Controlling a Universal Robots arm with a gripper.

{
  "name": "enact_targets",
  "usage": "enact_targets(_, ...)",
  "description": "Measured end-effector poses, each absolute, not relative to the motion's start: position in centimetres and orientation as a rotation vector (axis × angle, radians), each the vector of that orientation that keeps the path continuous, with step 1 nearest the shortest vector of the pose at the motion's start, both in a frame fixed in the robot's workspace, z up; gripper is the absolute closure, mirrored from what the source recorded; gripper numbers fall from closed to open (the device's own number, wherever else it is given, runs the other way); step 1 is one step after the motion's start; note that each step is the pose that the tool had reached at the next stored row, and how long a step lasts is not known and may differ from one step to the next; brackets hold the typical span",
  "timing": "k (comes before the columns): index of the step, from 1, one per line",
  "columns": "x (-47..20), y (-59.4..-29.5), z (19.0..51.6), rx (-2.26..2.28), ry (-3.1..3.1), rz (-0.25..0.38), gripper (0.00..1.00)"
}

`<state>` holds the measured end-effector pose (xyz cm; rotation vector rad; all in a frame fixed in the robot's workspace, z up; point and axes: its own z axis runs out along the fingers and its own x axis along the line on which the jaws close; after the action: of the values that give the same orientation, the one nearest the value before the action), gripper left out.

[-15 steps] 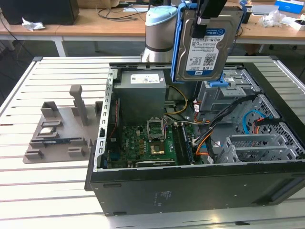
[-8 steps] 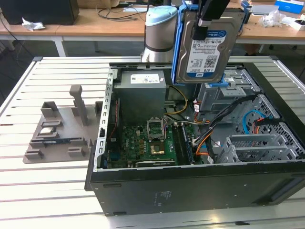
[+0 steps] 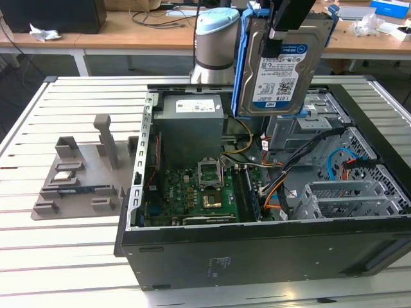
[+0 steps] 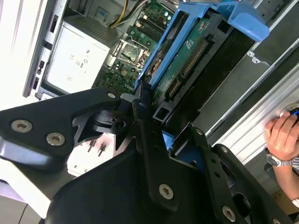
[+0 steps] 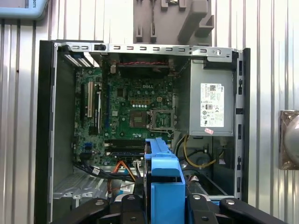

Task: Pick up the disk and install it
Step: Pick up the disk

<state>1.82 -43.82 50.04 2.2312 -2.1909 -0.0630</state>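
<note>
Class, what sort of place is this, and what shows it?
Probably a robotics lab or workshop: an open computer case on a slatted metal table, the robot's hand holding the disk above it, cluttered desks behind.

Silver-grey metal on the disk [image 3: 286, 70], under a white-and-blue label [image 3: 277, 90] striped with black barcodes; green circuit board on its other face in the second wrist view. Bright blue on the plastic bracket [image 3: 242, 70] at its edges. Matte black on the hand [image 4: 148, 109], dotted with silver screw heads. Black outer shell on the computer case [image 3: 257, 263], bare silvery metal within. Dark green motherboard [image 3: 192, 192], flecked with black slots. Plain grey power supply [image 3: 189, 128] with a white sticker. Orange cable [image 5: 124, 168], yellow cable [image 5: 185, 151], blue cable [image 3: 332, 160]. Mid-grey fixture [image 3: 77, 173]. White worktop [image 3: 64, 250], ribbed with parallel dark grooves. Pale blue cap over silver on the arm joint [image 3: 215, 32].
</note>
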Motion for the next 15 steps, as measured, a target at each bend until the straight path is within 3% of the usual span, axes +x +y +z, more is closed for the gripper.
enact_targets(15,1.8,-45.8,50.0,2.231,-2.191,-0.063,0.63)
